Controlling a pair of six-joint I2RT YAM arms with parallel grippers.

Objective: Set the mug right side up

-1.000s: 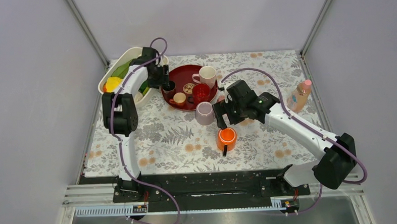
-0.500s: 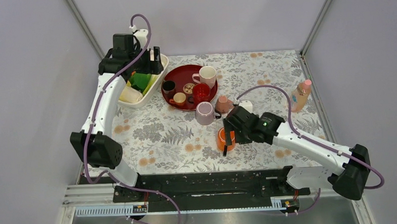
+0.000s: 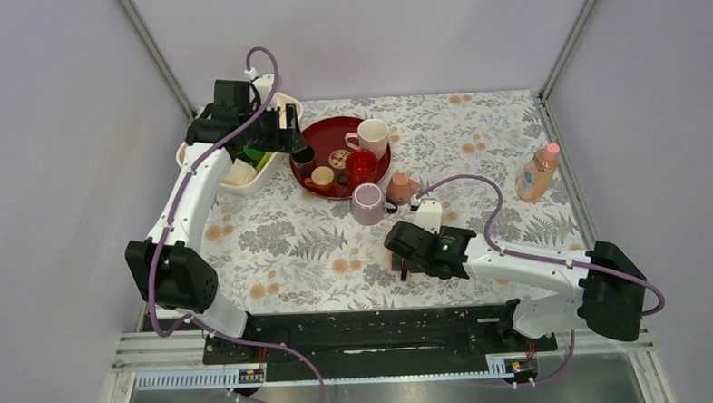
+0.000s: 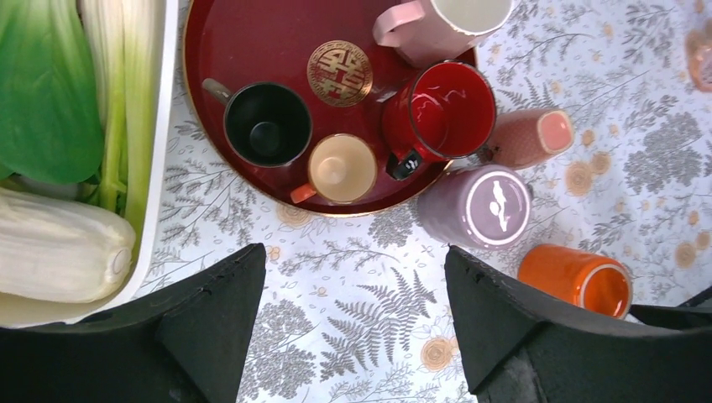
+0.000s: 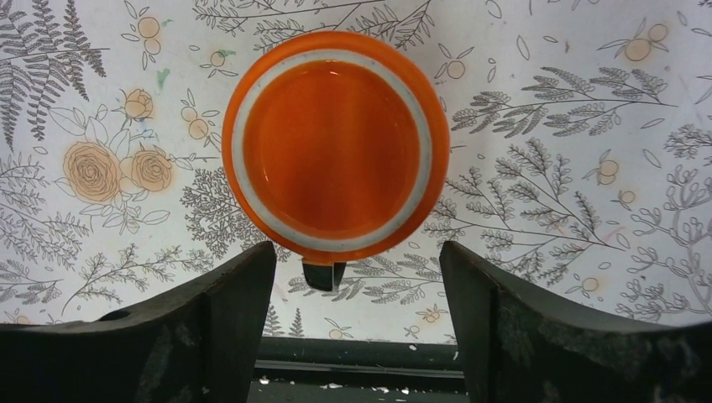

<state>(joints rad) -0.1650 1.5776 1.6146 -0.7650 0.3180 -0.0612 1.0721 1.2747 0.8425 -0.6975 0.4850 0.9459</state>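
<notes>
An orange mug point(image 5: 336, 147) with a black handle point(image 5: 323, 275) stands on the floral cloth. A flat face with a pale ring points up. It also shows in the left wrist view point(image 4: 575, 277). My right gripper point(image 5: 357, 252) is open and hovers above it, fingers either side of the handle end; in the top view point(image 3: 408, 254) the wrist hides most of the mug. A purple mug point(image 3: 367, 204) stands bottom up beside the tray, a glare of light on its base point(image 4: 497, 204). My left gripper point(image 4: 354, 252) is open and empty, high over the tray's left edge point(image 3: 282, 137).
A red tray point(image 3: 318, 135) holds a white mug point(image 3: 373, 135), a red mug point(image 3: 361, 168), a black mug point(image 3: 303, 155) and a small tan cup point(image 3: 322, 177). A pink cup point(image 3: 399, 188) lies beside it. A white bin point(image 3: 243, 175) of vegetables sits left. A bottle point(image 3: 535, 174) stands right.
My right gripper has drawn back toward the near edge and now sits over the orange mug. My left arm rose from the tray, then shifted slightly right. The mugs have not moved.
</notes>
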